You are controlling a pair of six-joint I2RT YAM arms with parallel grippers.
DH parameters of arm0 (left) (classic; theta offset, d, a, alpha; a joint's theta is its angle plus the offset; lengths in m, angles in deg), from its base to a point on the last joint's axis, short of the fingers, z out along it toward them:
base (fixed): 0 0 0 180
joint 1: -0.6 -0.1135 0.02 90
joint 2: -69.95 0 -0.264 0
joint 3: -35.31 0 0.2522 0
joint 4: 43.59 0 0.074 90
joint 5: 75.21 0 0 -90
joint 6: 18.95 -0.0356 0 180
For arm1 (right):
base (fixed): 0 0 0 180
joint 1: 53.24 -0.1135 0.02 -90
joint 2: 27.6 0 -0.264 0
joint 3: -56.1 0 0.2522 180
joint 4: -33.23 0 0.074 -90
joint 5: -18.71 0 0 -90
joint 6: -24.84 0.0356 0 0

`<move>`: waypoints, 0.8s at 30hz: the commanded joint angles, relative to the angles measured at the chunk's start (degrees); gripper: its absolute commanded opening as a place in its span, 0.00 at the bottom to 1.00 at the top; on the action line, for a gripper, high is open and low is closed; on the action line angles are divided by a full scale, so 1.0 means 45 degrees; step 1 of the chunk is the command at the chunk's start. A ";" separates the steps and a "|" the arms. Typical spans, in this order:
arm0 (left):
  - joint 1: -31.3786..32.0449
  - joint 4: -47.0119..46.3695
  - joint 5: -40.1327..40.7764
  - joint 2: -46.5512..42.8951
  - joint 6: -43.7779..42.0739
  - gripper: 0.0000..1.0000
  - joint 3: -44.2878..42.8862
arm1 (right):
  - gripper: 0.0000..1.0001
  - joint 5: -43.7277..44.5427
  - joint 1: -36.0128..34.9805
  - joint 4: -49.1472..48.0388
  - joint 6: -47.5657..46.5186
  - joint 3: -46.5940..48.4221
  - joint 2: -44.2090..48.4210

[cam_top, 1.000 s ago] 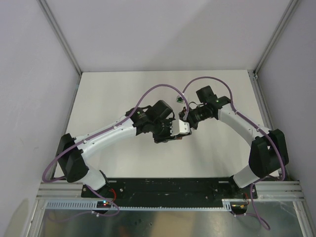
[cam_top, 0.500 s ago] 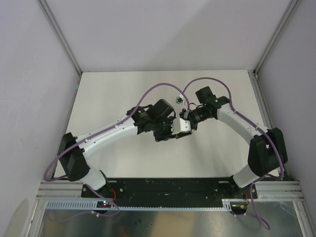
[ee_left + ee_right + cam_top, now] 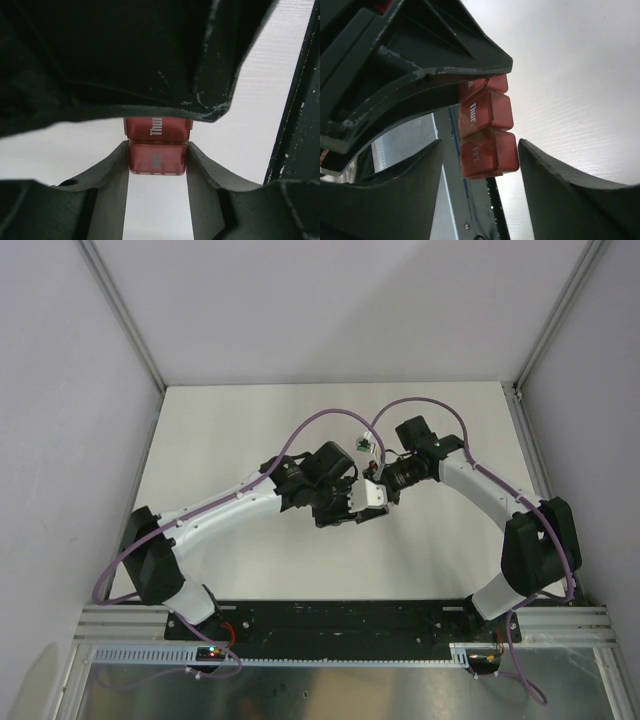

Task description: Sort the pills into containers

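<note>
The dark red pill box (image 3: 156, 159) is a strip of lidded compartments marked Wed, Thur and Fri. My left gripper (image 3: 157, 152) is shut on its Wed end and holds it above the white table. In the right wrist view the Thur and Fri compartments (image 3: 487, 150) hang between my right gripper's (image 3: 480, 147) open fingers, with a gap on each side. In the top view both grippers meet over the table's middle, left (image 3: 350, 502) and right (image 3: 385, 480), and the box is hidden between them. No pills show.
A small white and green object (image 3: 362, 444) hangs over the white table (image 3: 230, 430) just behind the grippers. Grey walls with metal rails close the sides and back. The black base rail (image 3: 350, 618) runs along the near edge.
My left gripper has carried the box slightly back and right, further in between the right gripper's fingers. The right arm has barely moved.
</note>
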 commanded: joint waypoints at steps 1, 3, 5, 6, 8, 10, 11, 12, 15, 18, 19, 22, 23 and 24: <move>0.0061 -0.0140 0.0145 -0.0014 0.0178 0.00 -0.0509 | 0.74 -0.0573 0.0140 -0.0012 0.0086 0.0125 0.0118; 0.0061 -0.0136 0.0118 -0.0058 0.0183 0.00 -0.0462 | 0.84 -0.0655 0.0367 -0.0056 0.0189 0.0163 0.0211; 0.0070 -0.0140 0.0097 -0.0109 0.0175 0.00 -0.0406 | 0.90 -0.0725 0.0540 -0.0115 0.0293 0.0201 0.0322; 0.0065 -0.0131 0.0071 -0.0140 0.0180 0.00 -0.0407 | 0.91 -0.0740 0.0605 -0.0145 0.0333 0.0211 0.0373; 0.0062 -0.0129 0.0031 -0.0163 0.0203 0.00 -0.0422 | 0.91 -0.0741 0.0698 -0.0186 0.0398 0.0218 0.0494; 0.0071 -0.0124 0.0012 -0.0184 0.0238 0.00 -0.0469 | 0.91 -0.0780 0.0736 -0.0192 0.0438 0.0220 0.0505; 0.0066 -0.0123 0.0009 -0.0177 0.0241 0.00 -0.0487 | 0.90 -0.0816 0.0742 -0.0203 0.0445 0.0220 0.0474; 0.0063 -0.0132 0.0007 -0.0164 0.0262 0.00 -0.0525 | 0.89 -0.0844 0.0745 -0.0208 0.0468 0.0221 0.0420; 0.0080 -0.0128 -0.0019 -0.0133 0.0319 0.00 -0.0624 | 0.86 -0.0915 0.0711 -0.0227 0.0522 0.0221 0.0277; 0.0095 -0.0140 -0.0047 -0.0093 0.0411 0.00 -0.0725 | 0.82 -0.0980 0.0663 -0.0274 0.0565 0.0221 0.0130; 0.0107 -0.0141 -0.0060 -0.0073 0.0435 0.00 -0.0771 | 0.80 -0.0994 0.0647 -0.0292 0.0587 0.0221 0.0091; 0.0135 -0.0156 -0.0042 -0.0005 0.0524 0.00 -0.0875 | 0.74 -0.1063 0.0616 -0.0289 0.0625 0.0248 -0.0035; 0.0137 -0.0149 -0.0038 0.0020 0.0549 0.00 -0.0924 | 0.71 -0.1084 0.0614 -0.0281 0.0636 0.0254 -0.0069; 0.0157 -0.0145 -0.0036 0.0032 0.0572 0.00 -0.0959 | 0.69 -0.1105 0.0632 -0.0267 0.0632 0.0257 -0.0116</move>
